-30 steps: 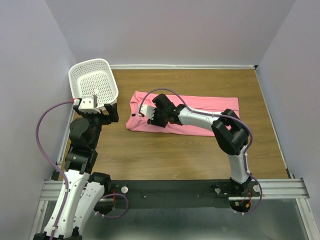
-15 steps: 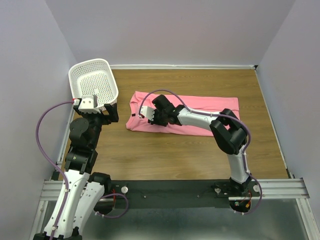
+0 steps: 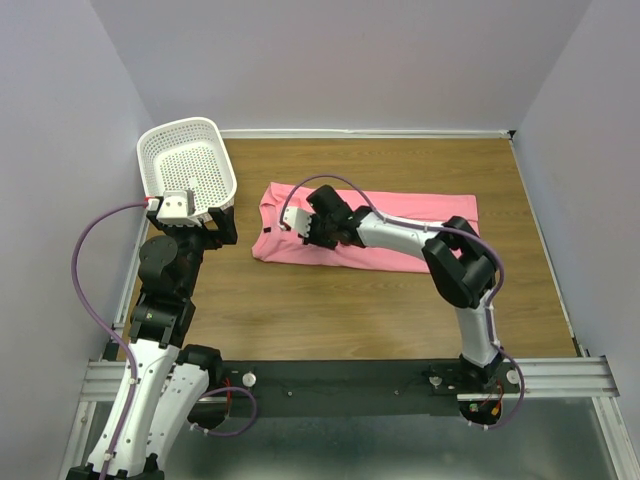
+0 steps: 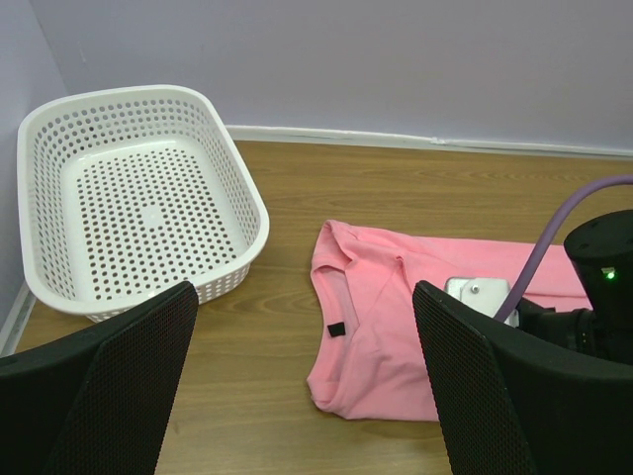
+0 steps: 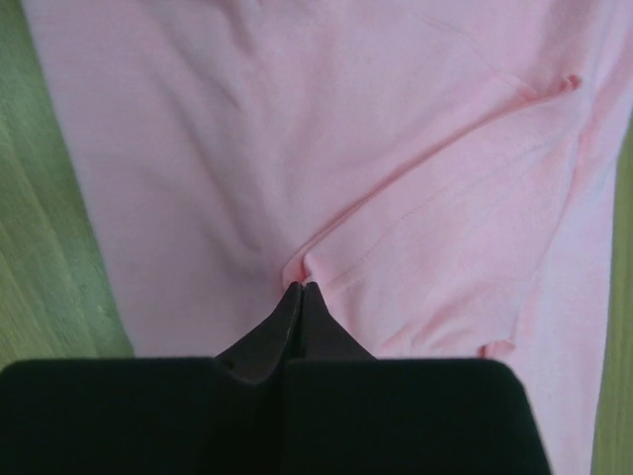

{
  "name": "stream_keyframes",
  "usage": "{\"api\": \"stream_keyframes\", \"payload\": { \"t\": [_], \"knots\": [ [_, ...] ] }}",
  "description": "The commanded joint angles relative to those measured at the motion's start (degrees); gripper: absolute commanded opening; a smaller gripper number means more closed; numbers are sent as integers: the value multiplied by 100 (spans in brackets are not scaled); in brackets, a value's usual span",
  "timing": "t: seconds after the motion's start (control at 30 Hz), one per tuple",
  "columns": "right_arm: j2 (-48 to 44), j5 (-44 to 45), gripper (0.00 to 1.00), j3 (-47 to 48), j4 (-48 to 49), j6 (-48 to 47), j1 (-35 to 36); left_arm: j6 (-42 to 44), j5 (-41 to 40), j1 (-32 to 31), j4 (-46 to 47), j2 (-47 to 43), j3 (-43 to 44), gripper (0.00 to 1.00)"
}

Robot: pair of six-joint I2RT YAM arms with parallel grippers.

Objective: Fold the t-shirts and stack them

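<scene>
Where the right tool (image 5: 300,289) pinches it, the pink t-shirt (image 5: 198,148) puckers slightly.

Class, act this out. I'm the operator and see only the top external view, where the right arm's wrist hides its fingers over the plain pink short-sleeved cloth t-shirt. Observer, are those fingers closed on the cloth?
Observer: Yes. The right wrist view shows the right gripper shut, its tips pinching a small ridge of the pink t-shirt.
Operator: And the left gripper, near the white perforated plastic basket?
Observer: In the left wrist view it is open, fingers wide apart, holding nothing.
Operator: Any mark at the collar?
Observer: A small black tag sits just below the neckline.
</scene>
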Motion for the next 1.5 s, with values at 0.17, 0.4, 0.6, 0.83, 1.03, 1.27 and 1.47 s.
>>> {"api": "stream_keyframes", "payload": {
  "t": [0.17, 0.4, 0.6, 0.83, 1.03, 1.27, 1.47],
  "knots": [
    [-442, 213, 1, 453, -31, 538, -756, 39, -184, 33, 37, -65, 92, 97],
    [-380, 407, 48, 454, 100, 1101, -1512, 31, -158, 33, 46, -13, 101, 97],
    [-547, 356, 51, 533, 162, 1611, -1890, -83, -9, 33, 98, 101, 66, 97],
    [-1373, -2534, 70, -187, 74, 1558, -2768, -2233, 1465, 33, 150, 943, -337, 84],
    [-1496, -3750, 73, -478, -207, 1427, -3218, -4352, 2191, -309, 1170, 2015, -2069, 72],
    [-1330, -3908, 73, -416, -242, 1682, -3218, -5331, 678, -1004, 907, 3483, -1711, 73],
    [-1242, -4013, 74, -399, -233, 1708, -3218, -5358, 413, -1004, 1056, 4925, -1114, 63]
  ]
}}
